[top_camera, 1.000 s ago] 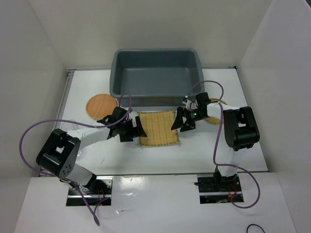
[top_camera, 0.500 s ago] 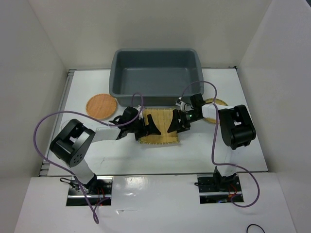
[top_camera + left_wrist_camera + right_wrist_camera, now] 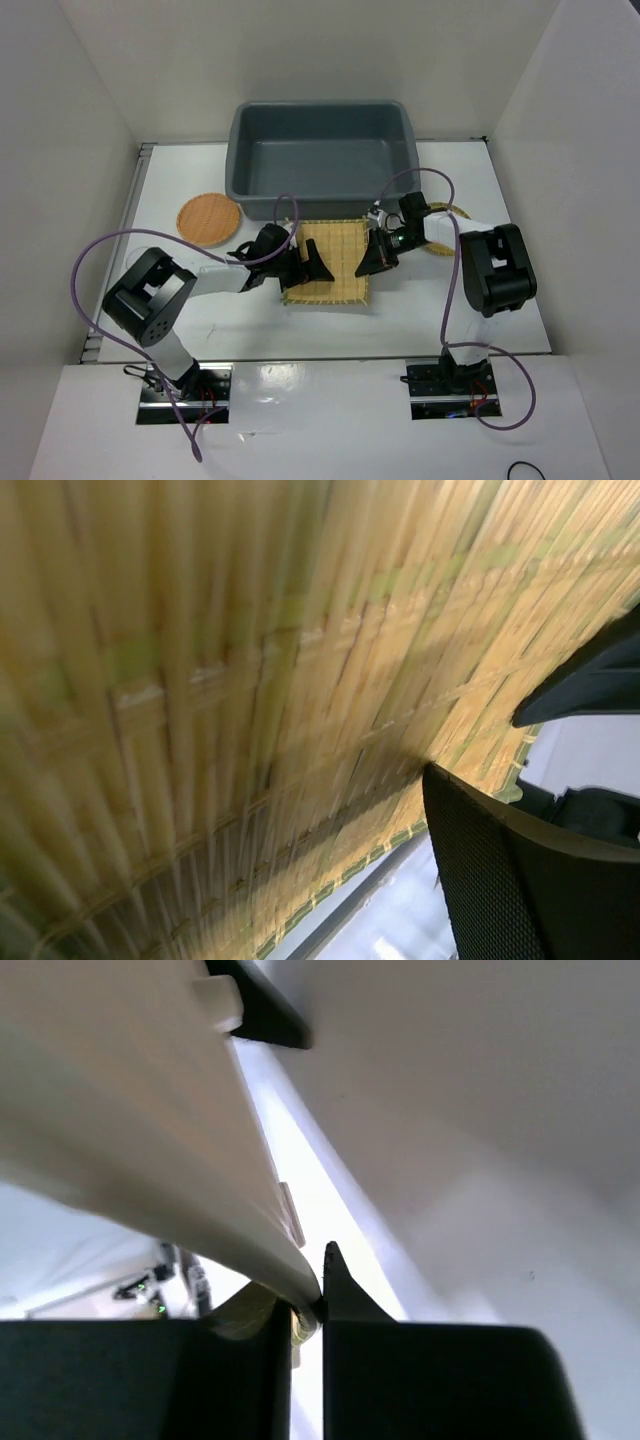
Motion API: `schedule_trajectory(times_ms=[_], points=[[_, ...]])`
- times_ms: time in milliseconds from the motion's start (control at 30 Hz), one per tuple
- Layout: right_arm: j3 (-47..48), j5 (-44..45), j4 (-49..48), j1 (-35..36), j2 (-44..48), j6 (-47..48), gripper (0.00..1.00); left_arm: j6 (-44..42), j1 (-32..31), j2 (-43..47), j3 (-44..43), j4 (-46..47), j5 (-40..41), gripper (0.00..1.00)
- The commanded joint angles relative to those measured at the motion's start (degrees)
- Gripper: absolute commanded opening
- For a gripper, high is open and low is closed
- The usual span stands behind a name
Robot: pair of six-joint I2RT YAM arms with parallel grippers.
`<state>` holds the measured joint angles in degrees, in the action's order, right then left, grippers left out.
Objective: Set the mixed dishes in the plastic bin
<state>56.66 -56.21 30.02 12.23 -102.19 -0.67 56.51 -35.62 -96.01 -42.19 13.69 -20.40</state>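
Pinching mat (image 3: 337,262) edge, right tool (image 3: 368,265).

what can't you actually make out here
- round woven disc: top view, mostly hidden behind the right arm
- right gripper: its wrist view is blurred; whether it pinches the bamboo mat edge is unclear
- left gripper: wrist view filled by blurred mat, though the jaws are open
- clear cup: not found in any view

Woven bamboo mat (image 3: 342,250) looks rough; plastic bin (image 3: 320,160) smooth, matt grey.
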Motion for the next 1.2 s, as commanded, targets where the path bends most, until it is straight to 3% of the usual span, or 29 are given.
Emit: schedule_trajectory(times_ms=[0,467,667,900,1033,1167], points=[[0.29,-4.26,-1.02,6.93,3.40,3.56,0.00,-1.06,-5.87,-3.06,1.77,-1.83,-0.78,1.00],[2.93,-8.48,5.93,5.88,13.50,8.84,0.00,-2.72,-6.92,11.54,1.68,-10.44,1.86,1.00],[2.93,-14.80,5.93,5.88,15.36,8.84,0.00,-2.19,-6.92,7.69,2.38,-5.71,-1.91,1.00],[2.32,-15.95,3.47,5.88,16.41,7.00,0.03,-2.81,-9.29,1.53,-4.12,-5.08,-4.47,1.00],[2.31,-14.38,2.76,5.88,17.46,6.29,0.00,-2.81,-9.30,2.31,-4.83,-5.08,-4.47,1.00],[6.95,-12.70,7.59,3.51,17.47,9.71,0.00,-4.99,-9.30,4.68,-7.45,-10.86,-3.77,1.00]])
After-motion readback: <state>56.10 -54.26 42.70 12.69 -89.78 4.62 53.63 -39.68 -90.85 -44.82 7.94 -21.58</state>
